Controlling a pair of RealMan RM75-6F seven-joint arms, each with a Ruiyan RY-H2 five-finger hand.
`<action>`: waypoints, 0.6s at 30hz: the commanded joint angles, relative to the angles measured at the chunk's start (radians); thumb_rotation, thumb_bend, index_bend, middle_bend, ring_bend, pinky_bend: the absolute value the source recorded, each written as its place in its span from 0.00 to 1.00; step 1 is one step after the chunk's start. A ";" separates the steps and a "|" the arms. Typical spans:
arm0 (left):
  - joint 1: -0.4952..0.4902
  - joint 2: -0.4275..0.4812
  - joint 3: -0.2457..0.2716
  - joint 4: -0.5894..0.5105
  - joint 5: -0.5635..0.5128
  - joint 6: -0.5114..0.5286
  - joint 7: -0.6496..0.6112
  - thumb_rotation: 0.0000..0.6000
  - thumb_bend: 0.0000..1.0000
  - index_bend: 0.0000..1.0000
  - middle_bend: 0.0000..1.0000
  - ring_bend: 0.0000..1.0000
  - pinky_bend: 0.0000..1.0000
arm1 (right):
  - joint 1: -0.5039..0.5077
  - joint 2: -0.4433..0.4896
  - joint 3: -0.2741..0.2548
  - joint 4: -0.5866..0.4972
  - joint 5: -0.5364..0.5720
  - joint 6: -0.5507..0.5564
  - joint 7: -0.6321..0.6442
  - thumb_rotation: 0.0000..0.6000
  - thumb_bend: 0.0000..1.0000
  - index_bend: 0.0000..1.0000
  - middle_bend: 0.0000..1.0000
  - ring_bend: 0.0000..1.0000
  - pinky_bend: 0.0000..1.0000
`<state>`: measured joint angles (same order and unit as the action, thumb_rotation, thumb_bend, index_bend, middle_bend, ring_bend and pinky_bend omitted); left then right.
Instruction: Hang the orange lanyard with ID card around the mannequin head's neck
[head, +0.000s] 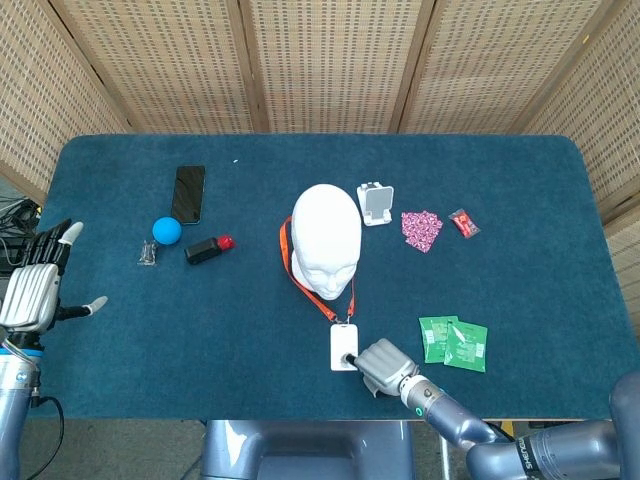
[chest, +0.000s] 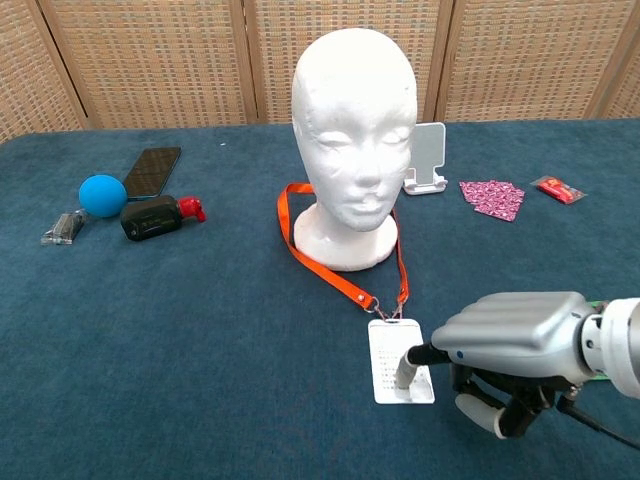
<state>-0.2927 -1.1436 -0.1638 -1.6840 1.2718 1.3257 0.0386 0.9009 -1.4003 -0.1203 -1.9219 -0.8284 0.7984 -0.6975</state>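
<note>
The white mannequin head (head: 326, 238) (chest: 355, 130) stands upright mid-table. The orange lanyard (head: 301, 283) (chest: 335, 272) loops around the back of its base, and both straps run forward to the white ID card (head: 343, 345) (chest: 398, 358), which lies flat near the front edge. My right hand (head: 385, 365) (chest: 515, 340) sits just right of the card, one fingertip (chest: 405, 372) pressing on it and the other fingers curled under. My left hand (head: 35, 285) hovers at the far left edge, fingers spread and holding nothing; the chest view does not show it.
Left of the head lie a black phone (head: 188, 193), a blue ball (head: 167, 230), a black and red object (head: 207, 249) and a small clear plastic packet. To the right are a white stand (head: 376, 203), a pink packet (head: 421, 229), a red packet (head: 464, 222) and green packets (head: 453, 341).
</note>
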 joint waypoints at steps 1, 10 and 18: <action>0.000 0.001 -0.001 0.000 0.000 0.000 0.000 1.00 0.00 0.00 0.00 0.00 0.00 | 0.010 0.017 -0.021 -0.027 -0.037 -0.023 0.004 1.00 0.83 0.25 0.79 0.74 0.92; 0.001 0.000 -0.002 0.000 0.000 -0.001 0.000 1.00 0.00 0.00 0.00 0.00 0.00 | 0.023 0.111 -0.070 -0.058 -0.257 -0.121 0.071 1.00 0.83 0.27 0.79 0.74 0.92; 0.004 -0.004 0.003 -0.002 0.008 0.003 0.009 1.00 0.00 0.00 0.00 0.00 0.00 | -0.075 0.230 -0.018 -0.057 -0.699 0.081 0.365 1.00 0.83 0.28 0.79 0.74 0.92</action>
<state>-0.2894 -1.1478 -0.1616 -1.6851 1.2787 1.3278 0.0485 0.8818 -1.2462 -0.1646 -1.9867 -1.3219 0.7538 -0.5016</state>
